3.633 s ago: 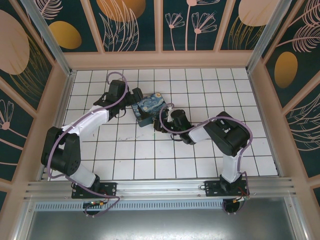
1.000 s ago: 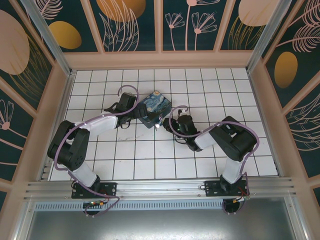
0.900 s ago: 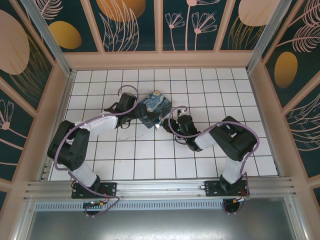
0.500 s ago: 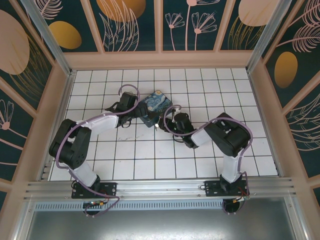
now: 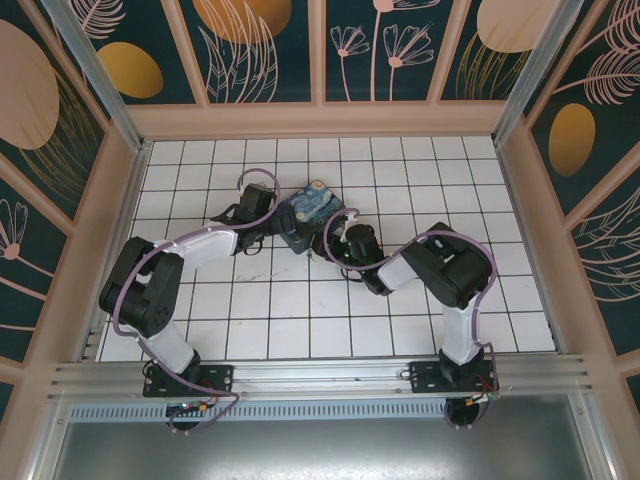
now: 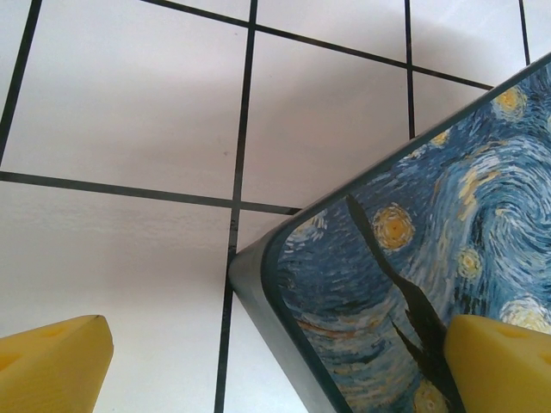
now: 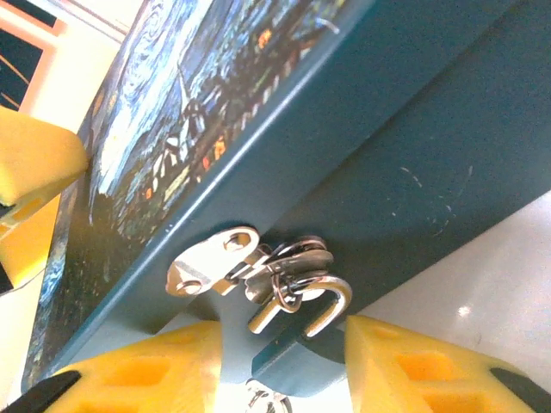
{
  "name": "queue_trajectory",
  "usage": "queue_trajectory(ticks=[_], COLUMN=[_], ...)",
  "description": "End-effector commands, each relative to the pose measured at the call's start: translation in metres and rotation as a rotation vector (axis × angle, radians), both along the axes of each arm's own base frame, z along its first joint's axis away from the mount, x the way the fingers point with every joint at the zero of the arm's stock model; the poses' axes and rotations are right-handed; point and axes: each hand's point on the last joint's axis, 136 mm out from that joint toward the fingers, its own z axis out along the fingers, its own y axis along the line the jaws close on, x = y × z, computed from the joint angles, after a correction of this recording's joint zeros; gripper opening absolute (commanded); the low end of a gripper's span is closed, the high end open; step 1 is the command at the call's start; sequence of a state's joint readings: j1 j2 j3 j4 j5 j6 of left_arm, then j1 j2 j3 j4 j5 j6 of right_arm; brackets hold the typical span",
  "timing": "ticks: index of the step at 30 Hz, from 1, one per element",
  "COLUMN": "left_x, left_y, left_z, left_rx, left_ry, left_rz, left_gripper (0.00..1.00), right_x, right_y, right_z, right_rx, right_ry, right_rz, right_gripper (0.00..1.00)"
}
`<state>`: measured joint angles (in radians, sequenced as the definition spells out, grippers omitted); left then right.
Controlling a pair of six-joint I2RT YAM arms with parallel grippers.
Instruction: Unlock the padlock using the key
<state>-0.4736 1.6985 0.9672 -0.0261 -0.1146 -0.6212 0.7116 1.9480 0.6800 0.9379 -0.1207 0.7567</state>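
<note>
**Both my pincers at the painted box, the padlock at my right fingers**

From above, my two arms reach to the box (image 5: 306, 212) with the swirly blue and yellow painting, which lies on the white tiled table (image 5: 420, 170). My left pincer (image 5: 270, 222) is at the left side of the box. My right pincer (image 5: 338, 243) is at its near right side.

My left pincer stands wide apart. In its wrist view one yellow finger (image 6: 52, 361) is over bare tile, apart from the box. The other finger (image 6: 504, 361) shows in front of the painted lid. A rounded corner of the box lies between the two, and the fingers do not close on it.

In my right wrist view the dark teal side of the box is very close. A silvery hasp (image 7: 205, 262) is fixed on this side. The padlock (image 7: 339, 290) hangs at the hasp by its thin silvery shackle, and some small rings (image 7: 284, 277) are tangled there. The shackle sits just above the gap between my two yellow right fingers (image 7: 146, 379). These fingers stand apart, one on each side, and a bluish part shows low in the gap. Whether the pads press on it, I cannot tell. At the left edge of this view a yellow finger of my left pincer shows beside the lid.
</note>
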Motion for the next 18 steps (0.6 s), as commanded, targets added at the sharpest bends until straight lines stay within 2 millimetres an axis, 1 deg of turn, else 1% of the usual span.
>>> queue_trajectory(ticks=[1,4,7,10,12,13,18], left_x=[-0.026,-0.026,-0.026,-0.027,-0.027,-0.028,-0.028], left_y=[0.009,0.009,0.009,0.010,0.011,0.011,0.011], left_z=[-0.041,-0.042,-0.043,-0.045,-0.046,-0.046,-0.048], left_rx=[0.081,0.078,0.080,0.085,0.088,0.089,0.091], left_ry=[0.149,0.150,0.151,0.156,0.157,0.160,0.163], left_rz=[-0.025,-0.026,-0.024,-0.023,-0.020,-0.020,-0.018], left_gripper=[0.99,0.99,0.98,0.98,0.99,0.99,0.99], right_x=[-0.006,-0.006,-0.006,-0.005,-0.004,-0.002,0.008], right_y=[-0.002,0.004,0.002,-0.005,-0.010,-0.012,-0.023], right_z=[-0.035,-0.038,-0.041,-0.042,-0.042,-0.041,-0.028], right_rx=[-0.111,-0.161,-0.215,-0.219,-0.215,-0.209,-0.177], right_ry=[0.076,0.082,0.087,0.093,0.096,0.097,0.084], right_rz=[-0.015,-0.025,-0.064,-0.089,-0.106,-0.112,-0.156], right_gripper=[0.45,0.43,0.35,0.18,0.02,0.00,0.00])
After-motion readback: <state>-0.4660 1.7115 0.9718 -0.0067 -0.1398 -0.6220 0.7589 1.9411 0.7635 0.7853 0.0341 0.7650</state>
